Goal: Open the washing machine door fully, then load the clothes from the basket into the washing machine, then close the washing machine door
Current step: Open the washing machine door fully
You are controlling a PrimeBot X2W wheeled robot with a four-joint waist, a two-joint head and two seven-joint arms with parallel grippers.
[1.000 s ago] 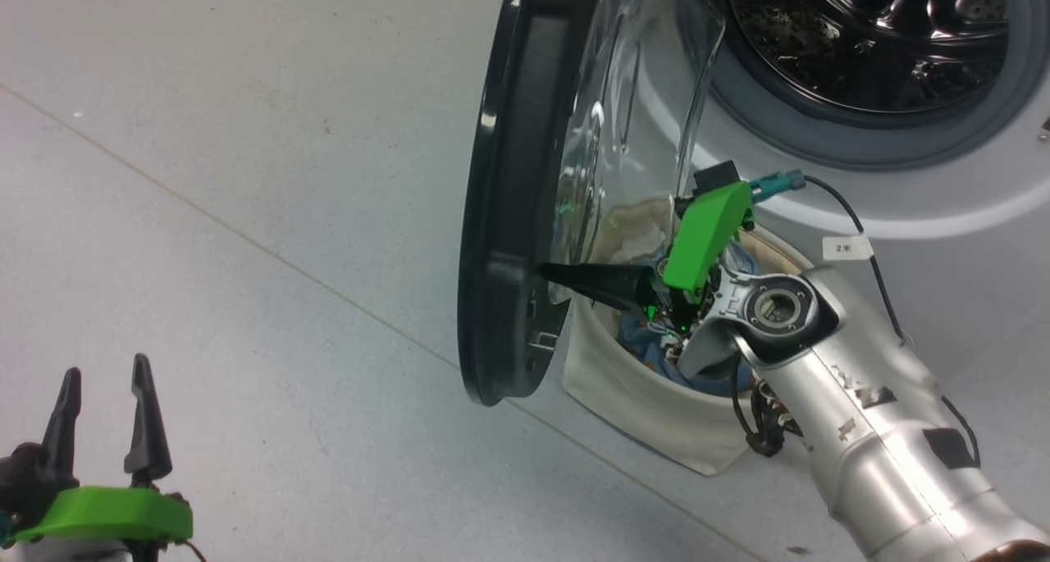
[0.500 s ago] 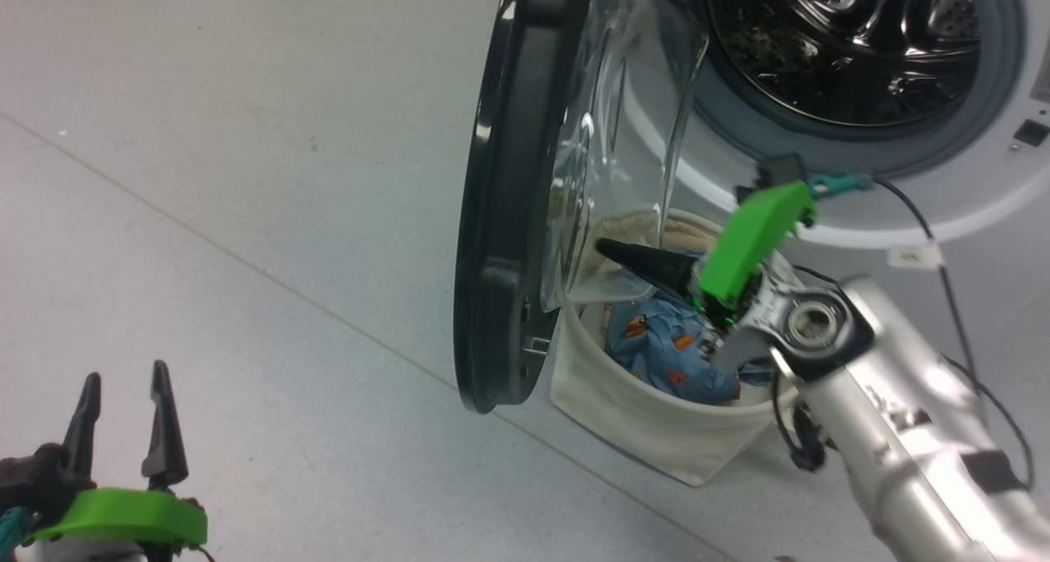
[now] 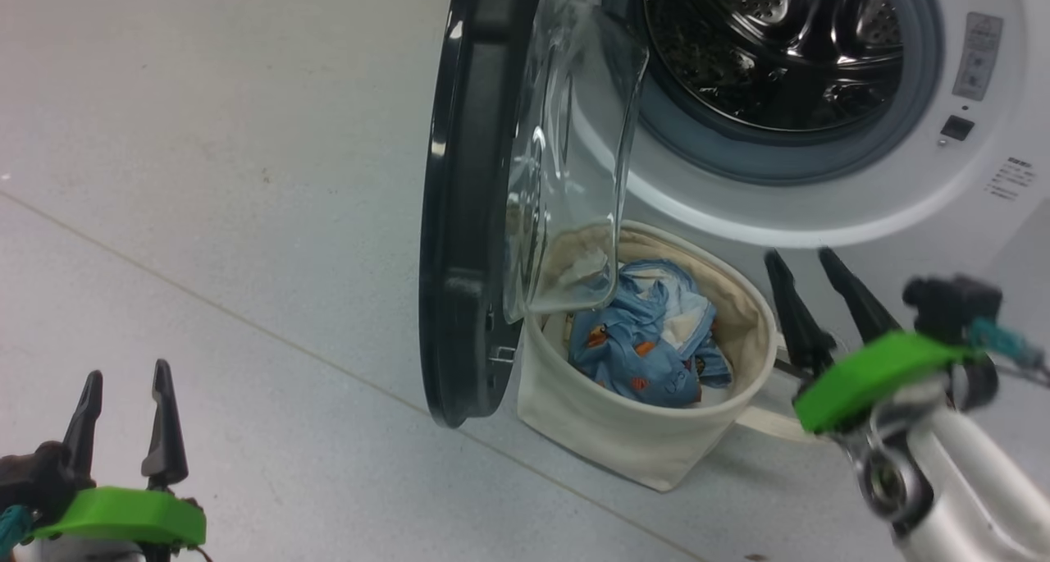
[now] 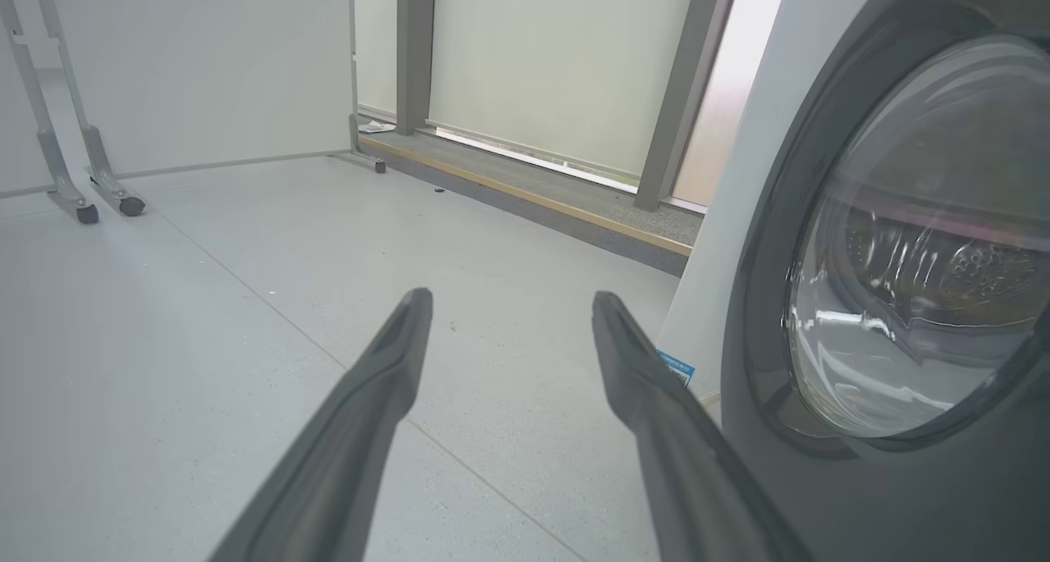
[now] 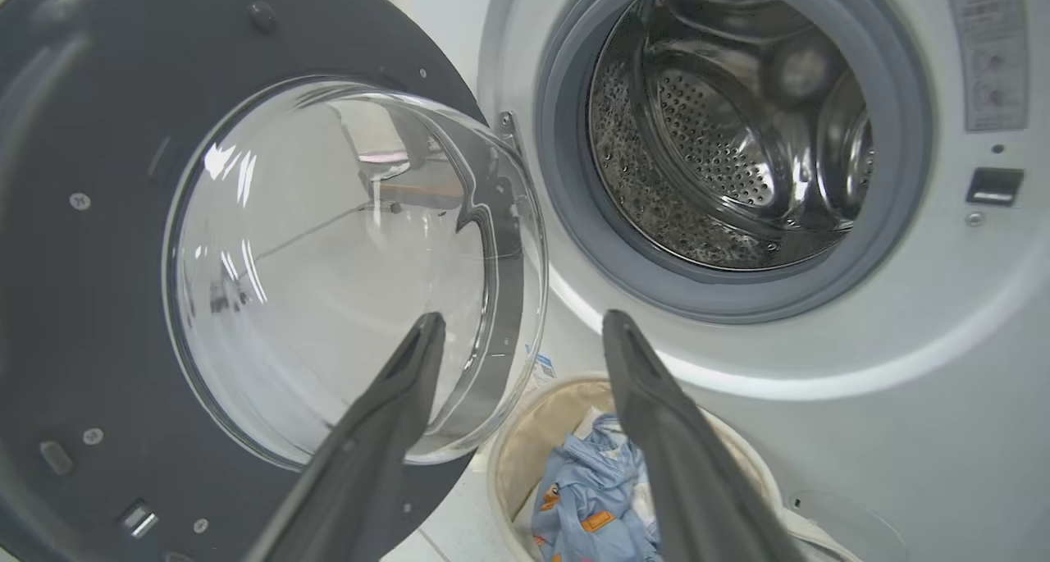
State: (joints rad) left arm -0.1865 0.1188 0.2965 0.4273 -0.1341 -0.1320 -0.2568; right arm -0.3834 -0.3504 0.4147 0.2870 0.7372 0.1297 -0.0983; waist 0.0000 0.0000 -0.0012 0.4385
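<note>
The washing machine door [image 3: 459,217] stands open, edge-on to the head view, its glass bowl [image 3: 566,176] hanging over the basket [image 3: 648,431]. Light blue clothes [image 3: 640,340] with orange prints lie in that cream tub. Behind it, the washing machine [image 3: 820,209] shows its steel drum [image 3: 771,45]. My right gripper [image 3: 797,254] is open and holds nothing, just right of the basket. Its wrist view has the right gripper [image 5: 525,318] facing door [image 5: 82,217], drum [image 5: 730,135] and clothes [image 5: 591,496]. My left gripper [image 3: 127,371] is open and holds nothing at lower left, with the door [image 4: 820,176] to the right of the left gripper [image 4: 510,297].
A basket handle [image 3: 763,418] trails on the floor toward my right arm. Bare grey floor [image 3: 246,217] lies left of the door. A white panel on wheeled legs [image 4: 82,176] and a raised sill [image 4: 533,193] stand further off.
My right gripper left the door's rim, swung right past the basket and opened. The head view has shifted too, and the left gripper has kept its pose.
</note>
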